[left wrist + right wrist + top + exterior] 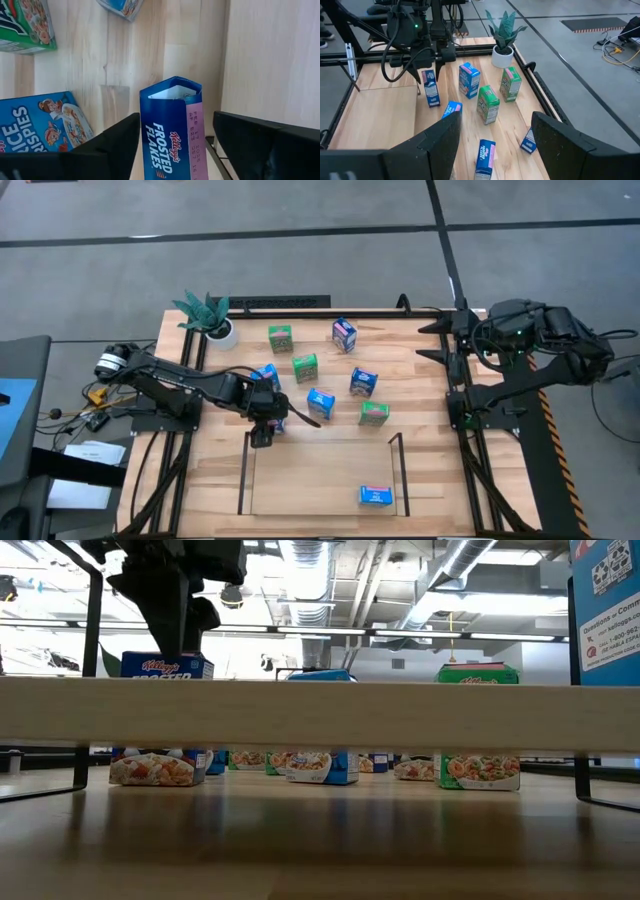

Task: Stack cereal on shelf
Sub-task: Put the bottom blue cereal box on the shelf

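Left of centre in the overhead frame, I hold my left gripper [264, 423] with fingers wide around a blue Frosted Flakes box [170, 135] beside the shelf [247, 470], one box [376, 496] shelved, eight left; right gripper [490, 145] waits open.

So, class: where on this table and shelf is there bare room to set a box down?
Most of the shelf base is bare, apart from one blue box in its corner. The left pincer hovers by its opposite corner over a blue box. The boxes near the plant crowd the table's middle.
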